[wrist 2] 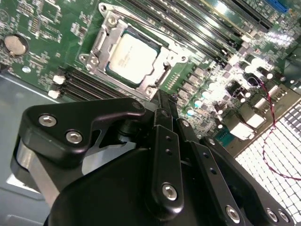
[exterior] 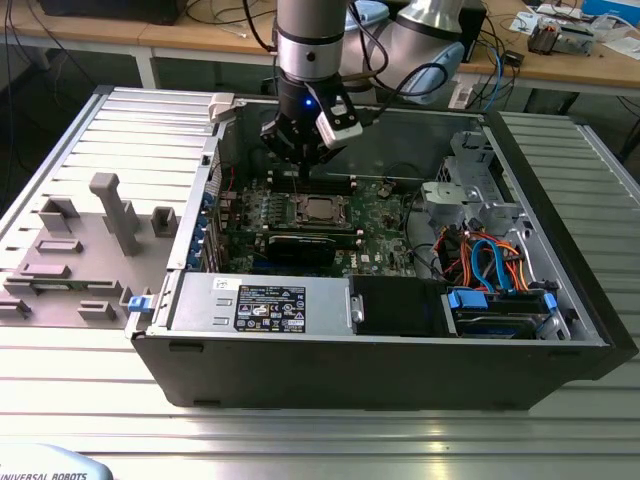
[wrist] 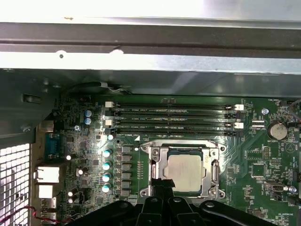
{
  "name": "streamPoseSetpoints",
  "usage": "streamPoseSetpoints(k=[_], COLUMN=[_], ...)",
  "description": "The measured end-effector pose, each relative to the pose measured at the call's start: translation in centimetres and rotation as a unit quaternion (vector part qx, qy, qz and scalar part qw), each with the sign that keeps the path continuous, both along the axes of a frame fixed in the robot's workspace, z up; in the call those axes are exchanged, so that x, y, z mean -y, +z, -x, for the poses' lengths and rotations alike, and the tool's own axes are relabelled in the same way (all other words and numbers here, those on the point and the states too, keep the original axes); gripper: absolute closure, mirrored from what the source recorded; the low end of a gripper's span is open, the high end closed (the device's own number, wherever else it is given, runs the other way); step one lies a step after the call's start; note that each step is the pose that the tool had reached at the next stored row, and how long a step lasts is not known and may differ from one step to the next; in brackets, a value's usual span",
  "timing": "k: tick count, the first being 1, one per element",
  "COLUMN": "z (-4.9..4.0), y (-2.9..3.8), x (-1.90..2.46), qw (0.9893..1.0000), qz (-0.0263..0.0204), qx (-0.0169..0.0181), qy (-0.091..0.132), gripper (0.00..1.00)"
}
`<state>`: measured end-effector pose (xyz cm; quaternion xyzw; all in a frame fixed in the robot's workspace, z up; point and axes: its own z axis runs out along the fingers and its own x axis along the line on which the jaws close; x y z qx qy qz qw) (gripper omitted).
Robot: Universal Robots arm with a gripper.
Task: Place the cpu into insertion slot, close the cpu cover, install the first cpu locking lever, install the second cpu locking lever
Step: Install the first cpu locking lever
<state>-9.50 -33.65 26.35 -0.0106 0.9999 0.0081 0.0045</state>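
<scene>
The cpu (wrist 2: 133, 57) lies flat in the insertion slot (wrist 2: 84, 59) on the green motherboard, its dull silver top showing through the window of the cpu cover (wrist 2: 161, 62). The cover lies down flat around the chip (wrist: 184, 172). A thin metal lever rod (wrist 2: 141, 23) runs along one edge of the frame. My gripper (wrist 2: 162, 101) hangs just above the socket's edge with its black fingers pressed together and nothing between them. In the exterior view the gripper (exterior: 298, 158) hovers over the far side of the socket (exterior: 320, 209), inside the open case.
Long black memory slots (wrist: 174, 117) run beside the socket. A black graphics card (exterior: 300, 245) lies on its near side, with the power supply (exterior: 265, 305) in front. Coloured cables (exterior: 485, 265) fill the case's right. A grey fixture (exterior: 100, 230) sits outside at the left.
</scene>
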Motion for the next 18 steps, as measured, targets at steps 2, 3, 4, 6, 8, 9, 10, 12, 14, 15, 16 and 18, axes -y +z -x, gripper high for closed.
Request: streamPoseSetpoints(k=[2, 3, 4, 6, 8, 9, 10, 12, 14, 15, 16, 18], z=[0.68, 0.85, 1.02, 1.35, 1.72, 1.96, 2.16, 2.59, 2.92, 3.07, 3.14, 3.16], y=[-0.10, -0.14, -0.19, -0.30, -0.37, -0.39, -0.42, -0.49, -0.55, -0.58, -0.59, -0.60], x=[-0.08, -0.11, -0.15, -0.26, -0.45, -0.54, -0.62, -0.82, -1.03, -1.17, -1.31, -1.69], qw=[1.0000, 1.0000, 1.0000, 1.0000, 1.0000, 1.0000, 1.0000, 1.0000, 1.0000, 1.0000, 1.0000, 1.0000], qz=[0.0000, 0.0000, 0.0001, 0.0000, 0.0000, 0.0001, 0.0000, 0.0000, 0.0000, 0.0000, 0.0001, 0.0001], qx=[0.0001, 0.0001, 0.0002, 0.0003, 0.0006, 0.0009, 0.0011, 0.0017, 0.0022, 0.0023, 0.0023, 0.0025], qy=[0.002, 0.002, 0.003, 0.004, 0.004, 0.004, 0.005, 0.005, 0.006, 0.006, 0.007, 0.008], gripper=[0.89, 0.89, 0.89, 0.89, 0.89, 0.89, 0.89, 0.89, 0.89, 0.89, 0.89, 0.89])
